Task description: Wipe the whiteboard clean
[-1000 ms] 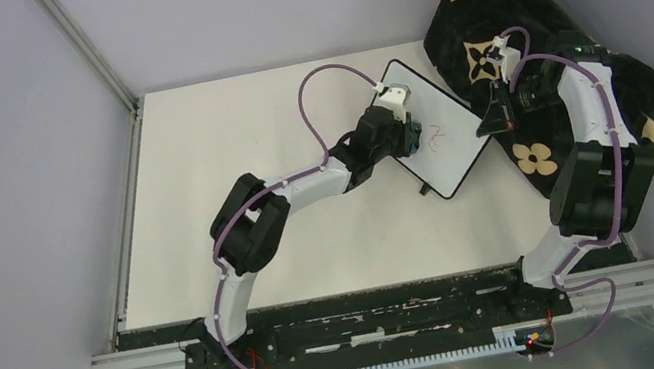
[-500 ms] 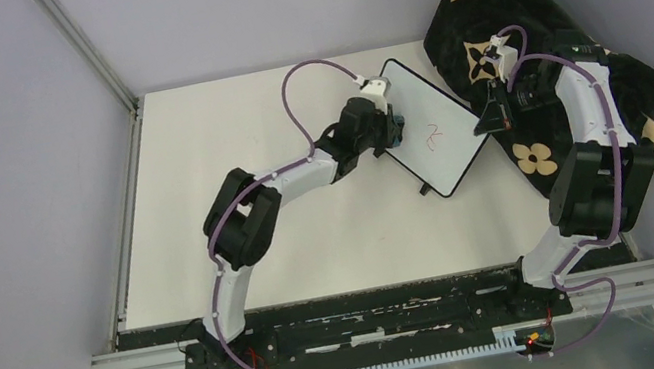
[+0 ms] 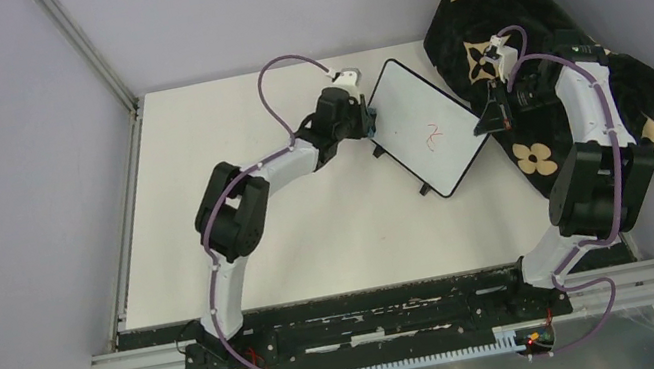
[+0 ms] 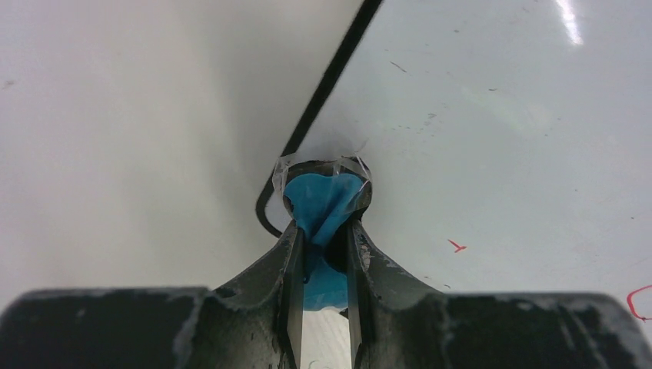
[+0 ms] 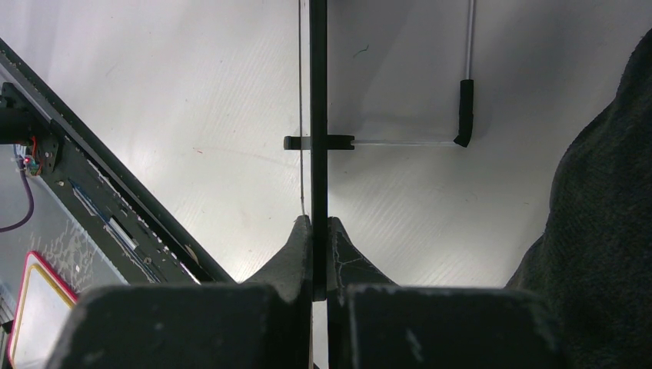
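On table [image 3: 238, 220], whiteboard [image 3: 413, 118] edge in right claw [image 3: 483, 126].

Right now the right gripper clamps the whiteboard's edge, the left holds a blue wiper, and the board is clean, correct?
Not clean: a red scribble is on the whiteboard near its middle, as the top external view shows. The rest is right.

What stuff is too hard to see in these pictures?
- Top view: the red scribble on the whiteboard is too small to read.
- Left wrist view: the left gripper hides most of the blue thing it pinches.
- Right wrist view: the whiteboard is edge-on in the right gripper, so its face is hidden.
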`<state>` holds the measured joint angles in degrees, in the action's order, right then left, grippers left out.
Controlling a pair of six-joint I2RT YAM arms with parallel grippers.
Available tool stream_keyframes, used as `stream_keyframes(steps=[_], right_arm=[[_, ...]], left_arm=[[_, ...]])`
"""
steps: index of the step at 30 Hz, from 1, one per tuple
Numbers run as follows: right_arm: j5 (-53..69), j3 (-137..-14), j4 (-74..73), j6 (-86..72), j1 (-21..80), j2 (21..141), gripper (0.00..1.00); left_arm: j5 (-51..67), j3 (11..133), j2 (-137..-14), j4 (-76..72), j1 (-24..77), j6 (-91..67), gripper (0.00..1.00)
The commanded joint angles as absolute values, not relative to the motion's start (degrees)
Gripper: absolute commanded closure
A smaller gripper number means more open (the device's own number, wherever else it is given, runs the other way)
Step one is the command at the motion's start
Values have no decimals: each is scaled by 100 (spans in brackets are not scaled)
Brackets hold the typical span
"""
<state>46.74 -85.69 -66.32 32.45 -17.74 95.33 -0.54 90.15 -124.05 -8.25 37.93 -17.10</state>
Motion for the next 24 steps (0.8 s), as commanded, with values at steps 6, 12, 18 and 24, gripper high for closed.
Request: stream_keyframes(steps=[6,12,18,24], right_arm=[[4776,-8674,-6853,3457,-1699,9441,99],[4778,-8675,-6851,3457,-1697,9442,99],[4789,-8683,-6864,3460,-1696,9450,100],[4799,-8692,-6873,3463,-1697,9461,99]], left_arm=[[263,9484,-12757,-984,4066,-1966,97],[320,9560,-12828,-1024,4313,-2017,97],[273,9493,-12685,-1076,4572,-2057,97],[248,9411,-12464,-1178,4809,-2112,97]])
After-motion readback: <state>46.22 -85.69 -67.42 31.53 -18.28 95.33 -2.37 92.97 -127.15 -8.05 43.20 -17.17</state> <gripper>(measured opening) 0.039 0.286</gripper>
